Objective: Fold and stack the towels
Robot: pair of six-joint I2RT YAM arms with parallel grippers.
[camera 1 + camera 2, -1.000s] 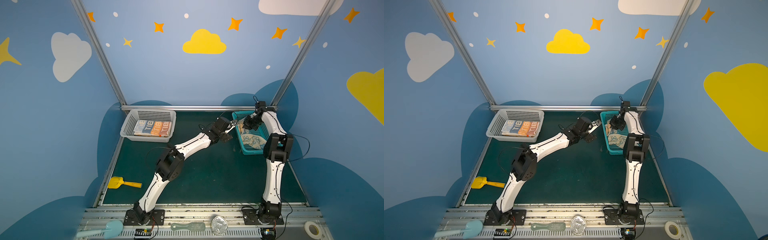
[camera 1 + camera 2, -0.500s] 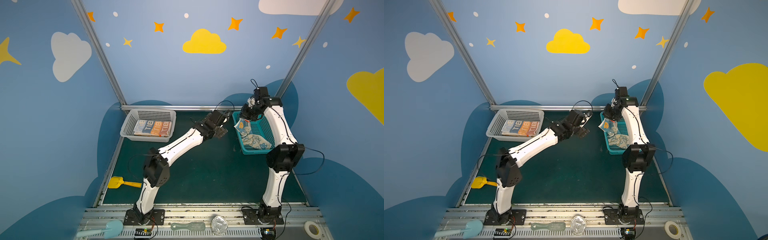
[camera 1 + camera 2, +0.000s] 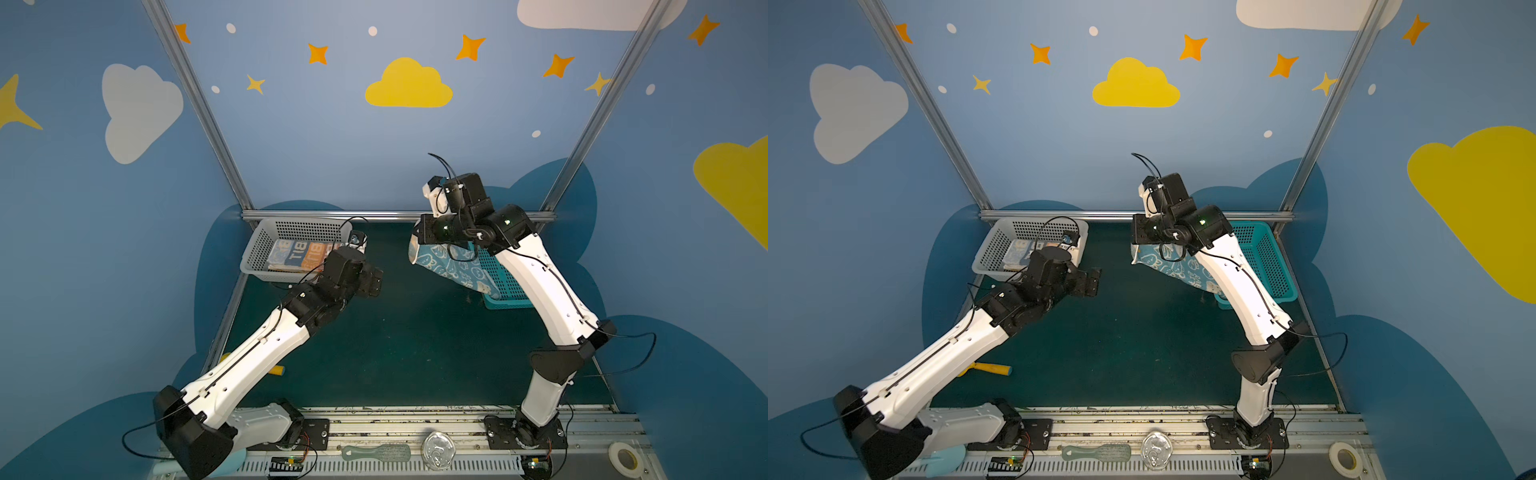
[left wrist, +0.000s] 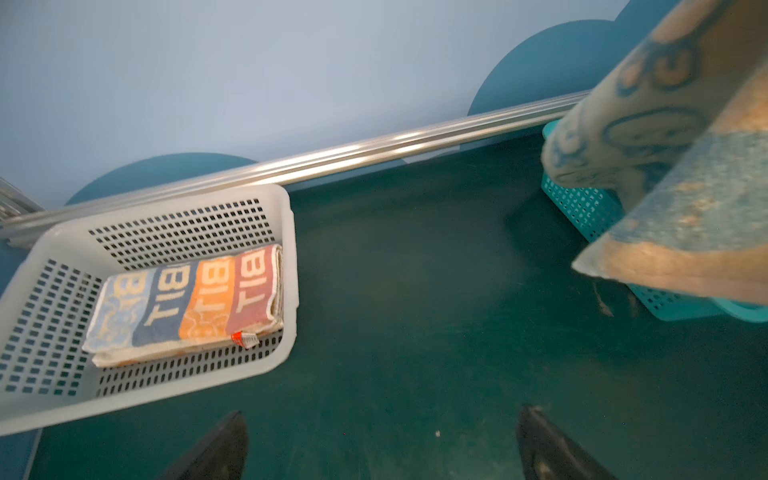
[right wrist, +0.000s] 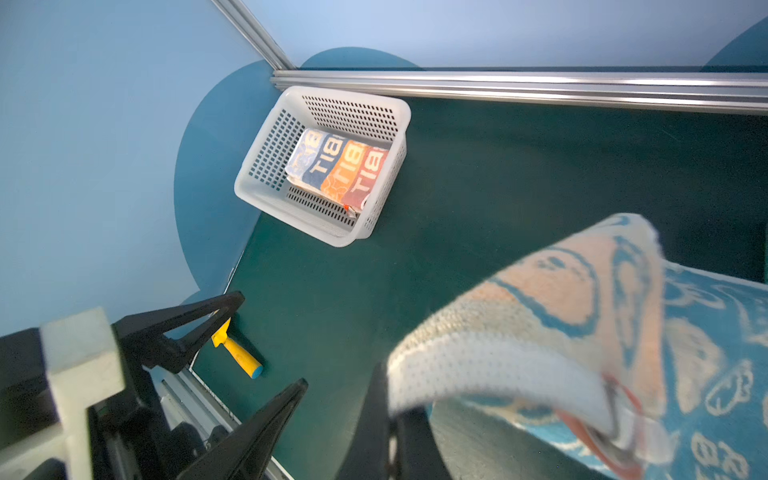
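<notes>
A blue-and-cream towel [image 3: 451, 268] [image 3: 1169, 268] hangs in the air in both top views. My right gripper [image 3: 417, 244] [image 3: 1136, 245] is shut on its upper corner, left of the teal basket [image 3: 505, 286] [image 3: 1266, 257]. In the right wrist view the towel [image 5: 582, 316] drapes from the shut right gripper [image 5: 392, 399]. My left gripper [image 3: 371, 283] [image 3: 1090, 283] [image 4: 382, 411] stands open and empty over the green mat. It is beside the white basket [image 3: 266, 241] [image 4: 178, 224]. A folded lettered towel [image 3: 301, 254] [image 4: 187, 299] [image 5: 336, 170] lies in that basket, on top of another folded cloth.
A yellow scoop [image 3: 988, 368] [image 5: 237, 353] lies on the mat at the front left, partly under the left arm. An aluminium rail [image 4: 332, 158] runs along the back wall. A brush [image 3: 376, 452], a metal can [image 3: 436, 444] and a tape roll [image 3: 622, 457] sit on the front rail.
My right arm has lifted the blue-and-cream towel up out of the teal basket and towards the left. My left arm has drawn back from the teal basket towards the white basket.
</notes>
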